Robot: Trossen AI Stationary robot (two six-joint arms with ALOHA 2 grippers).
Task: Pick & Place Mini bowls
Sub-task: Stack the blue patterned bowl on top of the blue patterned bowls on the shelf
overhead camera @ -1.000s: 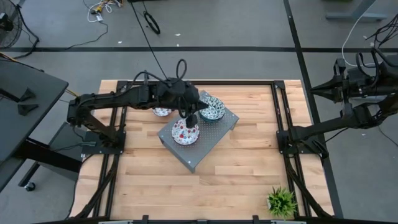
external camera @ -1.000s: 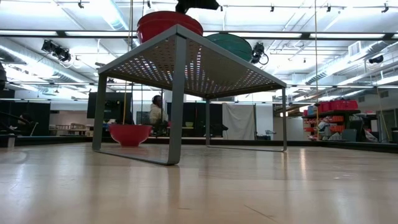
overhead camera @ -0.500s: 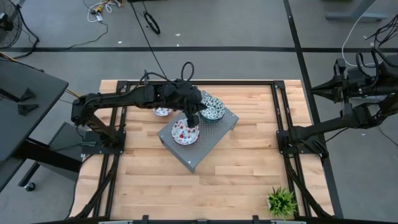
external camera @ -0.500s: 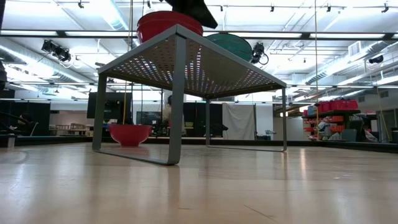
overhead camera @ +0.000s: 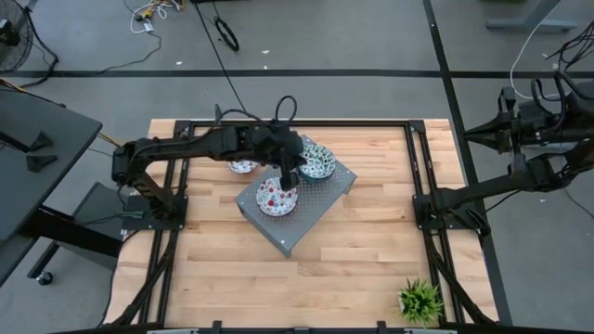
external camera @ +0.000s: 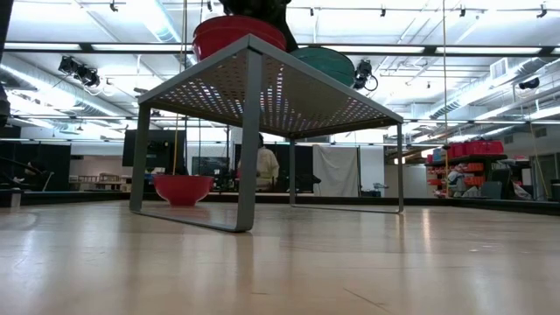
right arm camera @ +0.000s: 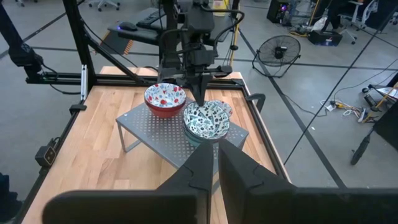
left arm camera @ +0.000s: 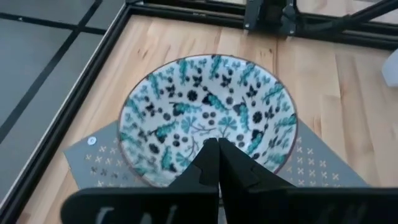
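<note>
A grey perforated stand point(overhead camera: 316, 209) sits on the wooden table. On it rest a red-patterned mini bowl point(overhead camera: 276, 197) and a teal-patterned mini bowl point(overhead camera: 320, 163), both upright. Another red-patterned bowl point(overhead camera: 242, 167) sits on the table beyond the stand. My left gripper point(left arm camera: 217, 148) is shut and slants down over the teal bowl point(left arm camera: 208, 115), its tips above the side nearest the red bowl point(right arm camera: 165, 98). My right gripper point(right arm camera: 216, 155) is shut and stays high at the table's right edge, holding nothing. My left gripper points its shut fingertips point(right arm camera: 202, 98) at the teal bowl's rim point(right arm camera: 198, 109) on the side toward the red bowl, slanting down from the table's left. I cannot tell whether the tips touch the bowl. The bowl stands upright on the stand.
A small potted plant point(overhead camera: 419, 301) stands at the table's near right corner. Black frame rails point(overhead camera: 418, 176) run along the table's left and right sides. Bare wood lies in front of the stand. A person point(external camera: 262, 166) is in the room behind.
My left gripper has come down toward the stand and shifted a little toward the teal bowl, tipping further downward, still shut. The bowls have kept still. The person in the room behind has walked toward the right.
</note>
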